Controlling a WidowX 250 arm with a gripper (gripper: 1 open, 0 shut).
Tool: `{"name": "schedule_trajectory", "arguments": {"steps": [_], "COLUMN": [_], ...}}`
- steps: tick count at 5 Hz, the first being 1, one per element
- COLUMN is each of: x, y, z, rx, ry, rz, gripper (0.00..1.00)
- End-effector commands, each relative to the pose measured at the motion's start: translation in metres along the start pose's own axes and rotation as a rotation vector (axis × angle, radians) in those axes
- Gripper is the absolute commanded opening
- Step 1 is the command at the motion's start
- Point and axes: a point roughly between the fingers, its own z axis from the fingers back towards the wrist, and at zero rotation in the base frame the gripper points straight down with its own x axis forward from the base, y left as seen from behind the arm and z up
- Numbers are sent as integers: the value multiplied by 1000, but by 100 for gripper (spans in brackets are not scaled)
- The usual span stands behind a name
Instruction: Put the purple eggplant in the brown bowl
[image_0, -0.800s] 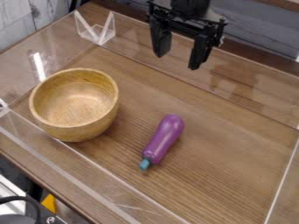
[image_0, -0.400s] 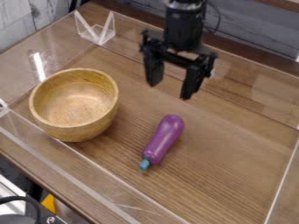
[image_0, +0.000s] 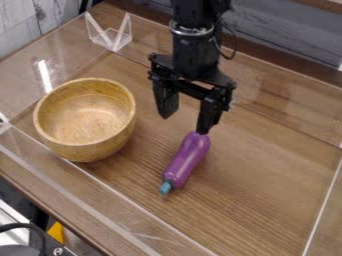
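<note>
- One eggplant (image_0: 186, 160) lies on the wooden table (image_0: 267, 190), right of centre, with its teal stem end toward the near edge and its rounded purple end pointing away.
- It sits outside the bowl (image_0: 84, 119), well apart from it, off to the bowl's right and slightly nearer the camera.
- One bowl, light-brown wood with thick walls, stands upright on the left part of the table; its inside shows only bare grain.
- One gripper (image_0: 186, 112) hangs pointing down just above the eggplant's far end, a little to its far-left side.
- Its two dark fingers (image_0: 207, 116) are spread wide, with clear space between them and nothing held.
- The right finger's tip is close over the eggplant's rounded end; whether it touches cannot be told from this view.
- Clear plastic walls (image_0: 107, 32) border the table, with a folded corner piece at the far left.
</note>
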Motion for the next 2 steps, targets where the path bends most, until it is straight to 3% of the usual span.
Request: {"name": "schedule_trajectory", "arguments": {"steps": [1, 2], "x": [0, -1], "y": [2, 3], "z": [10, 3], "rx": [-6, -12], "ry": [-82, -81], "rz": [-12, -13], "gripper": [100, 100]}}
